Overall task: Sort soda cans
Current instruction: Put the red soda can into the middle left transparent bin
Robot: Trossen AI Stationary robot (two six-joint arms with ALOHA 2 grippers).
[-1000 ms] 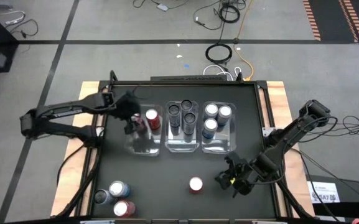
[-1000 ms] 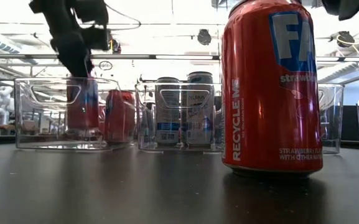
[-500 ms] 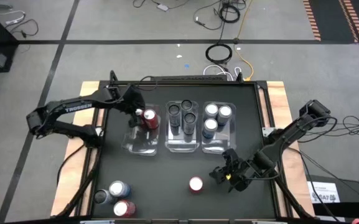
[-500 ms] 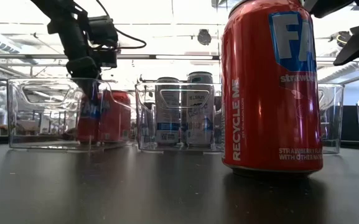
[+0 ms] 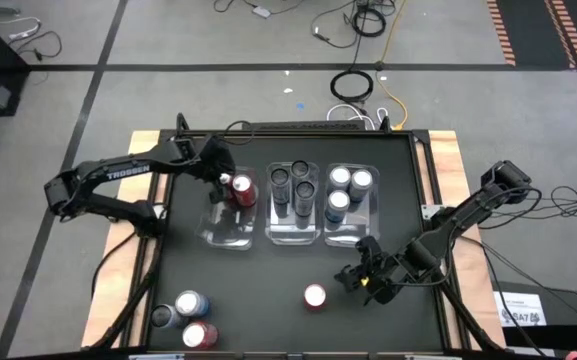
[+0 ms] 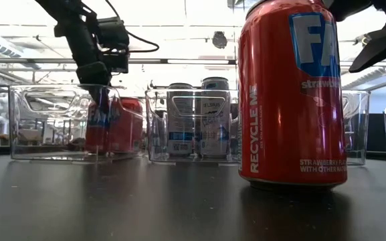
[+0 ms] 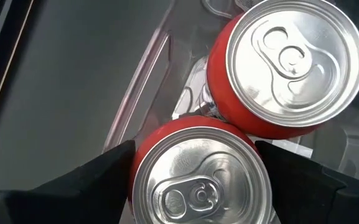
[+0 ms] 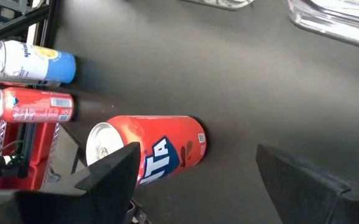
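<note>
Bench (image 5: 268, 290) carries three clear bins (image 5: 296, 236) at frame centre. We read the left gripper (image 5: 224, 187) as placing a red can (image 7: 199, 180) in the left bin, fingers wide around it; release comes next. Right gripper (image 5: 360, 283), fingers wide and empty, nears the lone red can (image 5: 315, 296) lower centre. Three cans (image 5: 185, 318) wait lower left.
</note>
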